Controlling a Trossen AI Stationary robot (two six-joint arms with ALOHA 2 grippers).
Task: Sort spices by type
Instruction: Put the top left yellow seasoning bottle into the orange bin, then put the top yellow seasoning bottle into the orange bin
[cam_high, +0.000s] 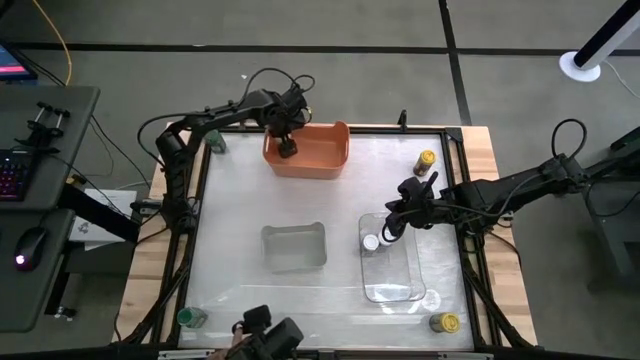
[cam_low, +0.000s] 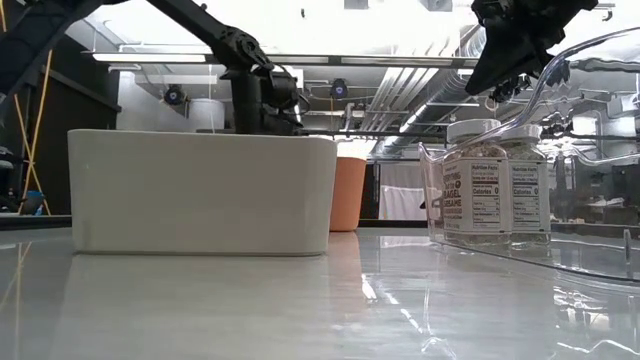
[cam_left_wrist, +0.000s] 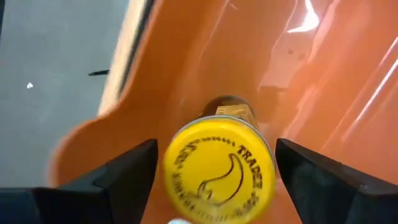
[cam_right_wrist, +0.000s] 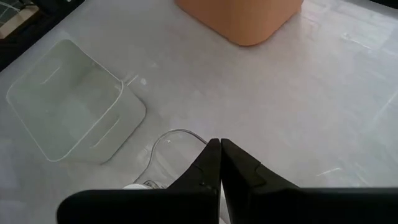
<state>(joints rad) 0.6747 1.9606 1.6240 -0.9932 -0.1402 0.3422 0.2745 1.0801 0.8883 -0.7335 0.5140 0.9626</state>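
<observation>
Right now the jar that matters is the yellow-capped spice jar (cam_left_wrist: 219, 168) sitting between your left claw's fingers (cam_left_wrist: 124, 174) inside the orange bin (cam_high: 318, 150). In the left wrist view the cap fills the gap, with a sliver of space on either side, so the left claw (cam_high: 287, 148) reads as spread around the jar, not pinching it — I judge this as the pick-up step for a yellow jar, just before the grasp. Whether the jar rests on the bin floor cannot be told.

Over on the other side, two white-capped jars (cam_low: 478, 180) stand upright in the clear tray (cam_high: 400, 270); one white cap (cam_high: 371, 242) shows from above near the tray's far-left corner. Your right claw (cam_right_wrist: 220, 163) hangs just above that end of the tray, fingers pressed together and holding nothing.

Loose jars are left on the tabletop (cam_high: 340, 215): a yellow-capped one (cam_high: 426, 160) near the far right corner, another yellow one (cam_high: 446, 322) at the near right corner, a green-capped one (cam_high: 190, 317) at the near left, and a greenish one (cam_high: 215, 144) at the far left beside the left arm. The grey tray (cam_high: 294, 246) in the middle looks empty — likely meant for the green caps.

So the sort is partway done. Next, I'd say you close the left claw on the yellow jar in the bin and lift it; the right claw must spread before reaching for either yellow jar on its side.
</observation>
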